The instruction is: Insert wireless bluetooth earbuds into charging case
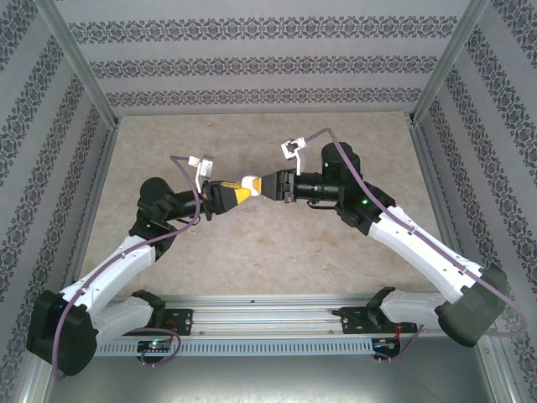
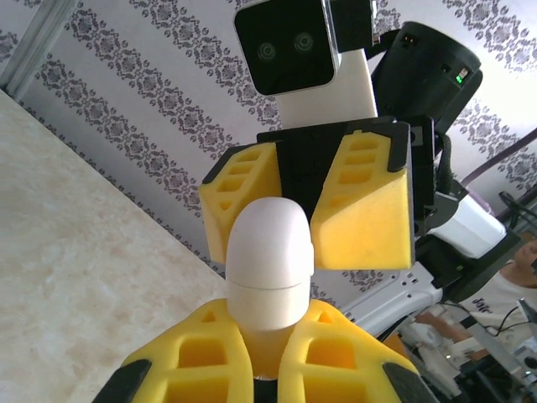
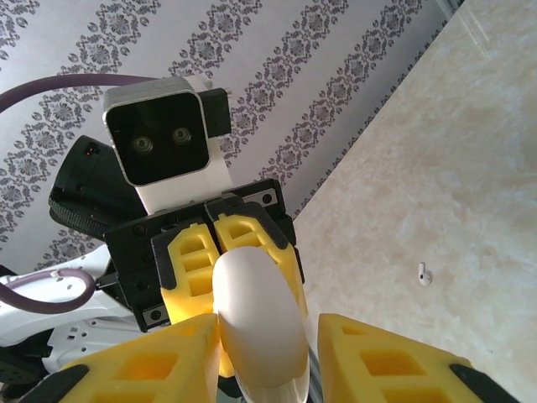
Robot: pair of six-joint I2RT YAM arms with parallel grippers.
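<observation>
**One Case Held Aloft Between Two Grippers, One Earbud on the Table**

Two arms are counted, each with one gripper; they are set tip to tip above the middle of the table (image 1: pixel 252 269), clear of its surface.

One charging case (image 2: pixel 270 252) is counted, white and rounded; it is held in the air between the two grippers. It is pinched at one end by the left gripper (image 2: pixel 268 336); that gripper's two yellow fingers (image 2: pixel 201 353) are pressed against it from either side.

The other end of the case is flanked by the right gripper (image 3: pixel 268 357); its two yellow fingers (image 3: pixel 394 361) are spread. In the right wrist view a narrow gap is seen between the case and the finger on the right of the picture; whether the other finger touches the case cannot be told. The case is therefore not clamped by this gripper.

A seam is seen running across the case, and the lid is seen shut along it; what lies inside is hidden and cannot be told.

One earbud (image 3: pixel 424 274) is counted; it is a tiny white piece with a short stem. It is seen lying on the bare table, outside the case and well apart from it and from both grippers.

Two wrist cameras are counted, one mounted above each gripper; the left one (image 3: pixel 159 138) is seen facing the right one (image 2: pixel 285 42) across the case.

The table is enclosed by walls (image 1: pixel 252 63) papered in patterned stripes.
</observation>
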